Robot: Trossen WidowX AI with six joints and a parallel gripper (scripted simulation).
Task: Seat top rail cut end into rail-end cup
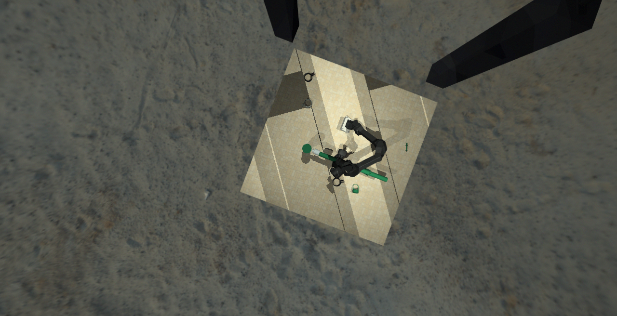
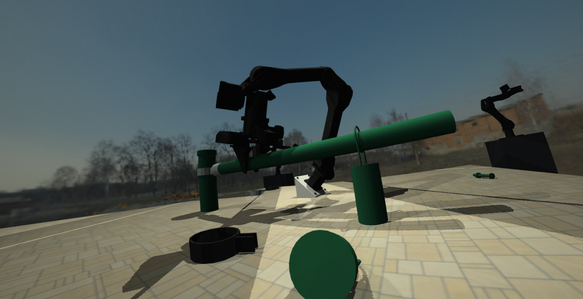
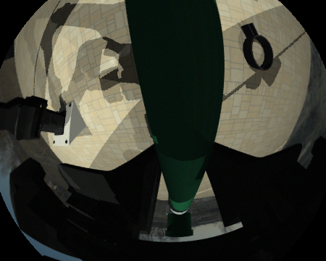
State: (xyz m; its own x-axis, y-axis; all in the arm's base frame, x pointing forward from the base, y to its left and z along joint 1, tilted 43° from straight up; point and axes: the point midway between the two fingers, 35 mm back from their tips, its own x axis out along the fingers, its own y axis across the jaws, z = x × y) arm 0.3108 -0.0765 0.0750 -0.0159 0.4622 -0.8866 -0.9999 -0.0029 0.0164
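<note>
My gripper (image 2: 244,162) is clamped on the green top rail (image 2: 326,148), close to its cut end. The rail slopes up from the white rail-end cup (image 2: 215,169) on the big post (image 2: 207,181), passes through the wire loop cap (image 2: 359,142) on the shorter post (image 2: 369,194), and ends high over the worktop's right side. From the side, the cut end appears to sit in the cup's mouth, and the pale brace band (image 2: 203,171) rides the upper half of the post, a little below its cap.

To finish well, I judge I should push straight along the rail's own axis — no downward load, since that could drag the band down the post — until the end bottoms out. Then I open wide and lift clear without brushing the rail.

The wrist view alone lines the rail (image 3: 174,77) up with the cup (image 3: 180,208) and post beyond it, so sideways error would show there; it says nothing on band height. The exterior view gives that height and the rail's slope. The top view places the post (image 1: 306,148) near the worktop's left edge, and shows spare clamp rings (image 1: 308,76) by the far left corner.
</note>
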